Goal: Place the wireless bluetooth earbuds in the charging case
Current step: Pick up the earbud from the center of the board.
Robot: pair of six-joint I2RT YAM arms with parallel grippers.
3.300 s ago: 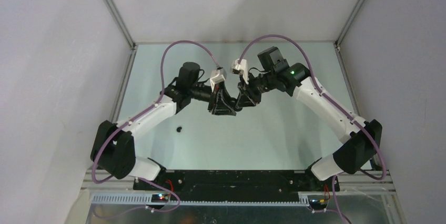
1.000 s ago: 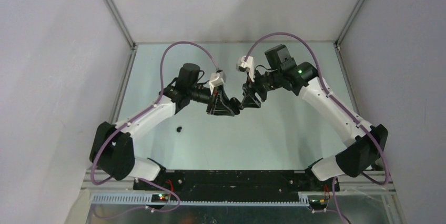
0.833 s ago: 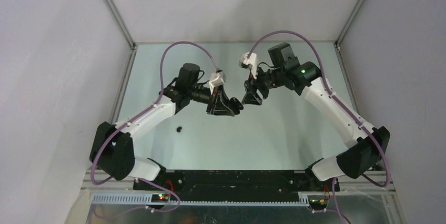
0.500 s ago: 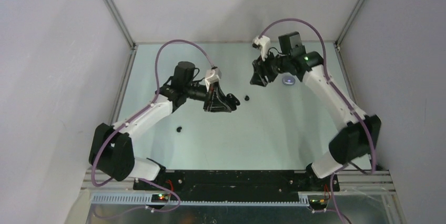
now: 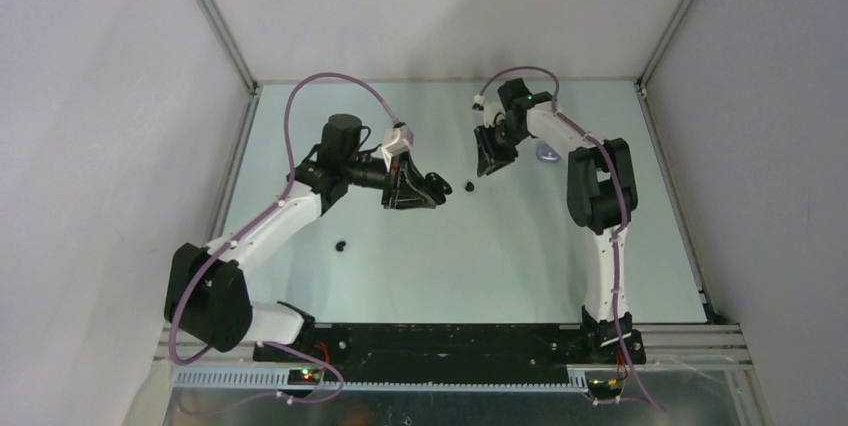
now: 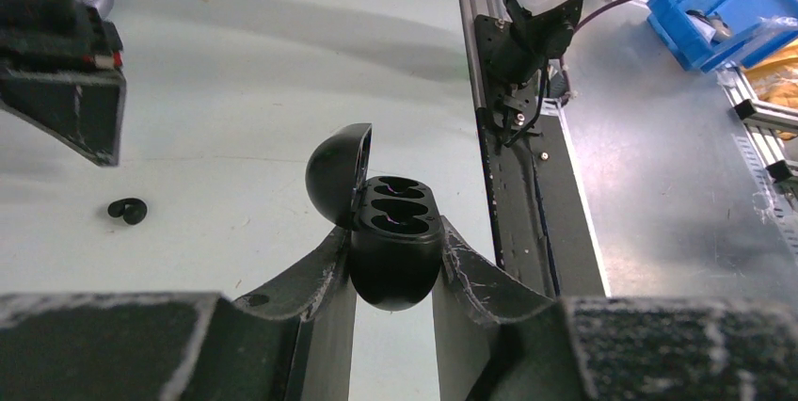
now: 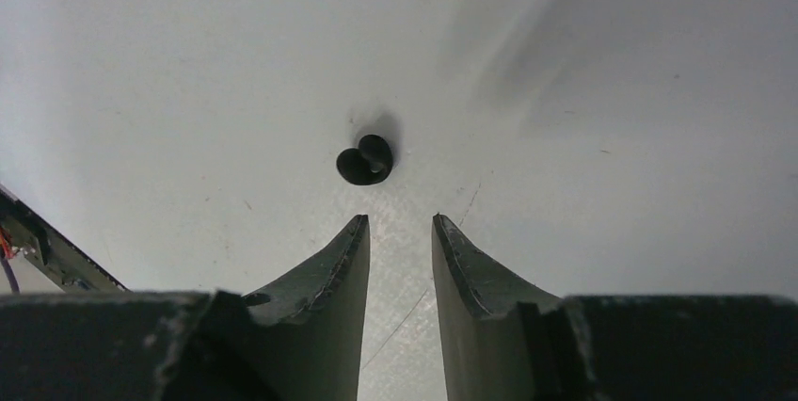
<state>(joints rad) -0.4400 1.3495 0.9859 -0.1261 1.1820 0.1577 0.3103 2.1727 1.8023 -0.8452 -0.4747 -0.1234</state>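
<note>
Between the left jaws, the black charging case [image 6: 395, 264] stands open.

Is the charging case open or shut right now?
Open. The left hand holds the case, its lid swung back on the hinge, with the bud sockets showing.

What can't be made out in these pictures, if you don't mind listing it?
- Inside the charging case: left wrist view, wells too dark to tell whether a bud sits there.
- The lilac object: top view, at the edge of the right arm, too small to identify.
- Nearer black earbud: top view, too small to tell its orientation.
</note>
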